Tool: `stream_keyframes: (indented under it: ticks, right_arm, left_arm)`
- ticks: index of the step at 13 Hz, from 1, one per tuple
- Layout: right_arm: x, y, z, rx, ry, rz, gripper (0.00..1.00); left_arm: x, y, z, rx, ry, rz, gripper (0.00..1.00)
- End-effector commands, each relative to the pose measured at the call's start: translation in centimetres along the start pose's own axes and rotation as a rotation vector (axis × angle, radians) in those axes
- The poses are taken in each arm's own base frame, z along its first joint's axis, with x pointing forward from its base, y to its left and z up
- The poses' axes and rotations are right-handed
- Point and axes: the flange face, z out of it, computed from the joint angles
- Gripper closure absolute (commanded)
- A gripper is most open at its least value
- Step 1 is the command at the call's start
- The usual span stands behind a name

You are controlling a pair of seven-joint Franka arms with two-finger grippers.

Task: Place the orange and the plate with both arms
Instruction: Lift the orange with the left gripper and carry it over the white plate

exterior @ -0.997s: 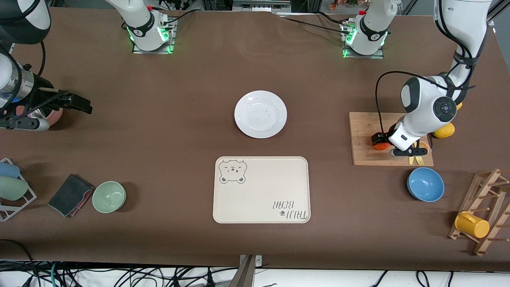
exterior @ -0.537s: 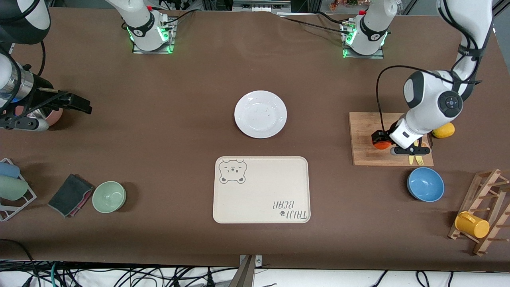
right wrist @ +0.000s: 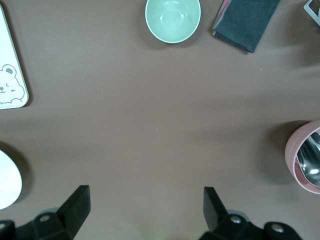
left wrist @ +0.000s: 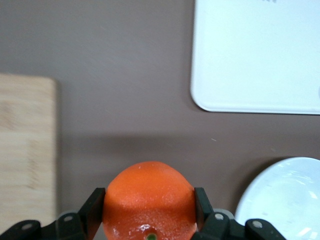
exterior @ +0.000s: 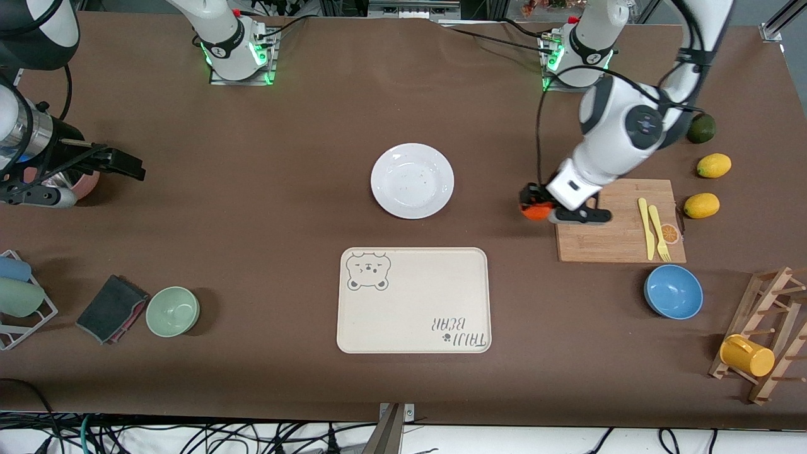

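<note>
My left gripper [exterior: 536,208] is shut on the orange [exterior: 536,212] and holds it in the air over the bare tablecloth, between the wooden cutting board [exterior: 605,243] and the white plate [exterior: 412,180]. In the left wrist view the orange [left wrist: 148,202] fills the space between the two black fingers [left wrist: 92,212]. The plate's edge [left wrist: 280,200] and the cream bear-print tray [left wrist: 255,55] also show there. My right gripper [exterior: 126,167] is open and empty above the table at the right arm's end, and it waits; in its wrist view its fingers [right wrist: 75,202] stand wide apart over bare cloth.
The bear-print tray [exterior: 414,299] lies nearer the camera than the plate. A yellow knife and fork [exterior: 652,228] lie on the board, with two lemons [exterior: 702,205] and an avocado [exterior: 700,128] beside it. There are a blue bowl [exterior: 673,291], green bowl [exterior: 173,311], folded cloth [exterior: 112,308], mug rack [exterior: 760,334] and pink bowl [right wrist: 305,157].
My left gripper has lifted the orange off the cutting board and carried it toward the plate. The lemons, avocado and cutlery are now uncovered. The right arm has not moved.
</note>
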Motion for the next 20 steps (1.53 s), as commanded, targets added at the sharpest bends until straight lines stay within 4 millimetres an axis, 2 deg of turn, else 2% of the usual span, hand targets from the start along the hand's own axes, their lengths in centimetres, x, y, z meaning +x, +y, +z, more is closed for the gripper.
stream_keyframes:
  ticks: [1,3,4,6,7,11,14,17,20]
  right_arm:
    - [-0.7,0.1,-0.6,0.012,0.007,0.012,0.00]
    - [-0.7,0.1,-0.5,0.013,0.004,0.014,0.00]
    - [-0.7,0.1,-0.5,0.013,0.004,0.012,0.00]
    - [-0.8,0.1,-0.5,0.013,0.003,0.012,0.00]
    - [-0.8,0.1,-0.5,0.013,0.001,0.012,0.00]
    - [-0.8,0.4,-0.7,0.013,0.001,-0.002,0.00]
    - [-0.8,0.4,-0.7,0.015,-0.001,0.016,0.00]
    - [-0.8,0.4,-0.6,0.015,-0.001,0.016,0.00]
    - [-0.8,0.4,-0.5,0.014,-0.004,0.010,0.00]
  left_arm:
    - [-3.7,6.7,0.6,-0.037,-0.032,-0.032,1.00]
    - [-6.5,11.5,1.3,-0.058,-0.061,-0.019,0.99]
    - [-7.2,13.9,2.0,-0.076,-0.078,-0.038,0.96]
    - [-9.9,17.6,4.8,-0.096,-0.112,-0.090,0.93]
    - [-10.8,18.6,6.1,-0.110,-0.116,-0.097,0.91]
    - [-14.0,20.7,10.5,-0.118,-0.164,-0.121,0.89]
    - [-13.1,20.2,12.6,-0.138,-0.133,-0.145,0.87]
    - [-10.4,18.7,13.2,-0.134,-0.113,-0.180,0.72]
    - [-10.5,19.2,14.7,-0.117,-0.118,-0.163,0.71]
